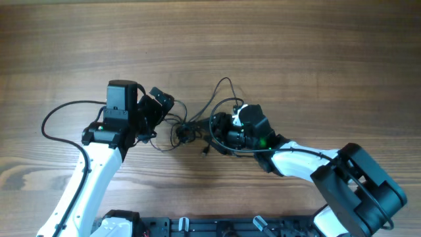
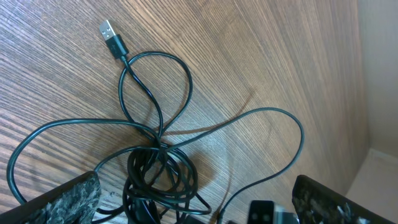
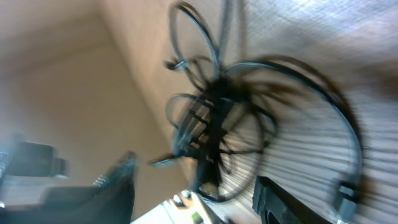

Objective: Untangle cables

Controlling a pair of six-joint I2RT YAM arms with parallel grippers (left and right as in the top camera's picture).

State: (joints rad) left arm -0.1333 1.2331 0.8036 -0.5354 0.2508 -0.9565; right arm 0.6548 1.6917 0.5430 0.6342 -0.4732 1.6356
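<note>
The cables [image 1: 191, 130], knotted mid-table between the tools, look light, limp and snag-prone, best pinched on a loose strand beside the knot [image 2: 158, 171]; left tool [image 1: 158, 108] gapes empty, right tool [image 1: 218, 130] too blurred to tell.

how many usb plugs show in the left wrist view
1: a USB plug at upper left, lying clear of the cable knot. Other plugs may be hidden in the knot.

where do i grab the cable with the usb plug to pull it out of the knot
Probably the short straight stretch just behind the USB plug, where the cable lies single and flat on the table, clear of the knot. Come down from above and close across its run.
</note>
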